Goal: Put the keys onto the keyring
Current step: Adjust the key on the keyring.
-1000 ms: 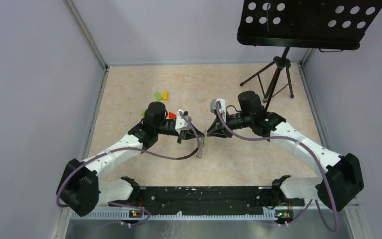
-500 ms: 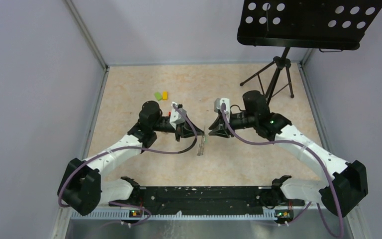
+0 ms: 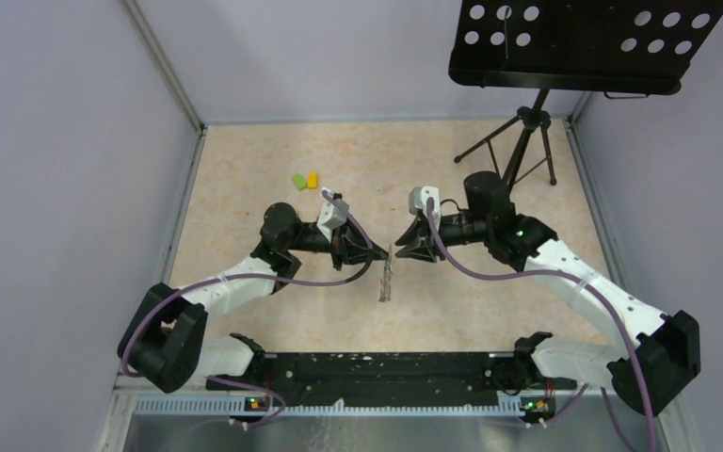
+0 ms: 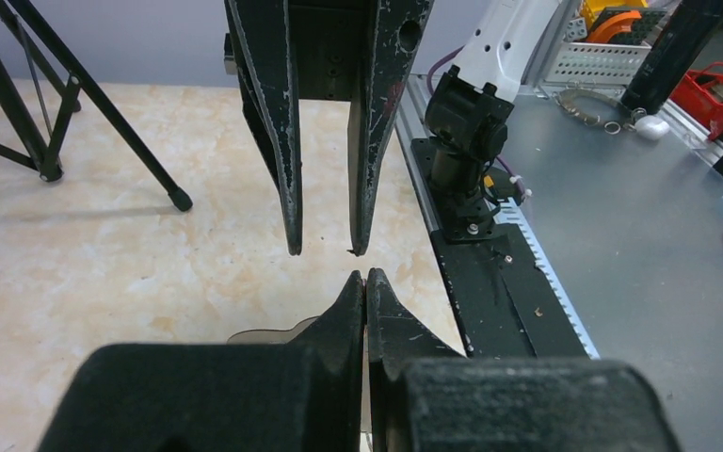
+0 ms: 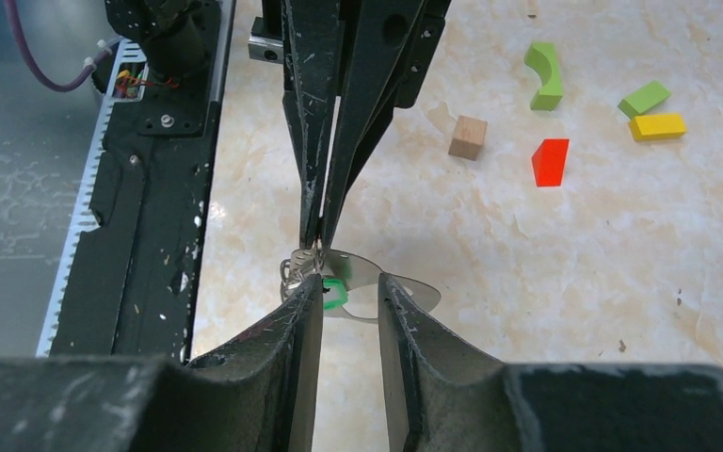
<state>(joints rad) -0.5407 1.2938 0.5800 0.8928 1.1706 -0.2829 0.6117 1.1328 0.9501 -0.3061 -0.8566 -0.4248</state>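
— Your left gripper (image 3: 375, 253) is still tip-to-tip with your right gripper (image 5: 350, 282), whose fingers have parted.
— And the keys (image 3: 386, 281)?
— Bunched under both tips, green tag (image 5: 335, 298) against one right finger. The left gripper is pressed together; pinching anything, I can't tell

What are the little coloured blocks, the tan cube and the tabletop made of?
Red block, yellow block, green block, green arch: painted wood or plastic, hard to say; flat matte colour, crisp edges. Tan cube: probably bare wood; pale, matte. Tabletop: marble-look laminate or stone; beige veining, faint sheen.
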